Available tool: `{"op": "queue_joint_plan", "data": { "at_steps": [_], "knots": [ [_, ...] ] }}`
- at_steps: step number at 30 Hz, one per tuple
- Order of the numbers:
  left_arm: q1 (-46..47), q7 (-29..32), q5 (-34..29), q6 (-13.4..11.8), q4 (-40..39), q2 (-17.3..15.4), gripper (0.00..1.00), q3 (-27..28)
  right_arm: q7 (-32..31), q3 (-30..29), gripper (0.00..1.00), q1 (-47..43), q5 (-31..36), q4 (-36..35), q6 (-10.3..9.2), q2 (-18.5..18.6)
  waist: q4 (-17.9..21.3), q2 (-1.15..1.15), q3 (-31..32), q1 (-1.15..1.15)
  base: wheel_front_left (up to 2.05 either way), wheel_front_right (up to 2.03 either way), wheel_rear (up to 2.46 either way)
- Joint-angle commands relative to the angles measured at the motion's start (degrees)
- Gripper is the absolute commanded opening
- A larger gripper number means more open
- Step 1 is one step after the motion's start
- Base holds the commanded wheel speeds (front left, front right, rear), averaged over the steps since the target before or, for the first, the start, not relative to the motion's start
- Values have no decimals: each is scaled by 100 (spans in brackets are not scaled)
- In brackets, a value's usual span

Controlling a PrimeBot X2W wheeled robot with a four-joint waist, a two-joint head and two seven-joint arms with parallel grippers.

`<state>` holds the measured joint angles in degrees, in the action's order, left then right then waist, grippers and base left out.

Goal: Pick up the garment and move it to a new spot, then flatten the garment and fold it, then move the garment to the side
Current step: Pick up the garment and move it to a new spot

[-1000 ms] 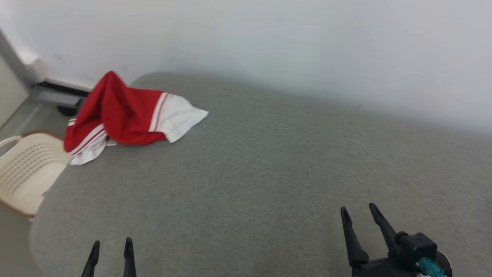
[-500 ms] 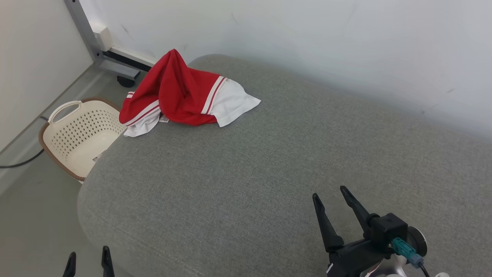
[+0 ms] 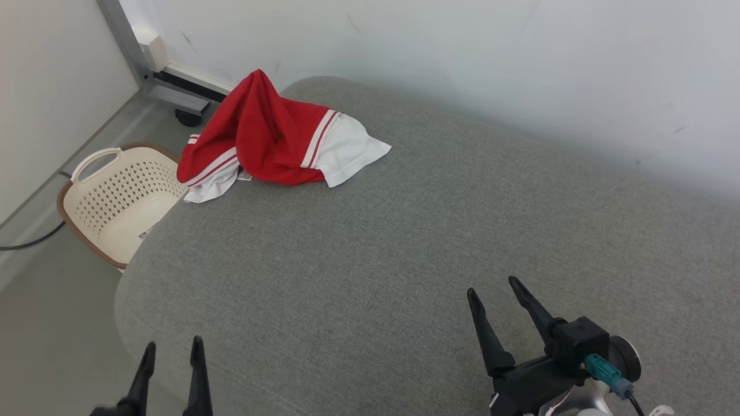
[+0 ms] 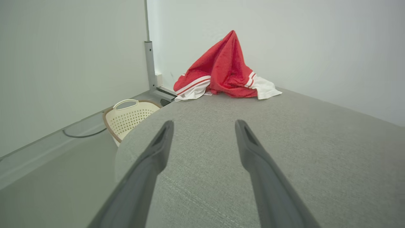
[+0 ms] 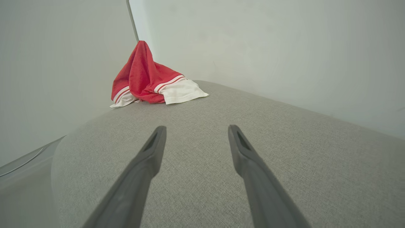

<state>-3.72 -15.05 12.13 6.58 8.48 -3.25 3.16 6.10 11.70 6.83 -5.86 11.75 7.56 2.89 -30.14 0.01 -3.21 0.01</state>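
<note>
The garment (image 3: 272, 136) is red cloth with white bands and white panels, heaped in a peak at the far left corner of the grey padded surface (image 3: 404, 242). It also lies far ahead in the left wrist view (image 4: 224, 69) and the right wrist view (image 5: 148, 77). My left gripper (image 3: 171, 346) stands open at the surface's near left edge, nothing between its fingers. My right gripper (image 3: 494, 286) is open over the near right part, empty too. Both are far from the garment.
A cream perforated basket (image 3: 113, 199) sits on the floor left of the surface, below the garment's corner. A metal frame leg with a caster (image 3: 173, 92) stands behind it, and a dark cable (image 3: 29, 242) runs along the floor. A pale wall (image 3: 462, 58) bounds the far side.
The camera has swung, so the whole picture shifted right, bringing the basket and floor into view. In the last half second my left gripper has risen in the picture. The garment lies as before.
</note>
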Motion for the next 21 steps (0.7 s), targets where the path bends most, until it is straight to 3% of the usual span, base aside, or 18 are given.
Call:
{"op": "queue_joint_plan", "data": {
  "at_steps": [1, 9, 15, 21],
  "knots": [
    [447, 24, 67, 33, 273, -68, 100, -99, -38, -34, 100, -68, 78, -100, -13, 46, 22, -1, -79, -1, 0, 0, 0],
    [2595, 389, 549, 87, 1812, -254, 100, -637, -457, -64, 100, -243, 225, -714, -13, 328, 105, -1, -612, -1, 0, 0, 0],
    [4273, 753, 1089, 82, 3014, -631, 100, -566, -1033, 351, 100, 16, 317, -1711, -13, 765, 783, -1, -1598, -1, 0, 0, 0],
    [5345, 925, 1371, 83, 3781, -959, 100, -542, -1555, 527, 100, 34, 325, -2601, -13, 1305, 1193, -1, -2411, -1, 0, 0, 0]
  ]
}}
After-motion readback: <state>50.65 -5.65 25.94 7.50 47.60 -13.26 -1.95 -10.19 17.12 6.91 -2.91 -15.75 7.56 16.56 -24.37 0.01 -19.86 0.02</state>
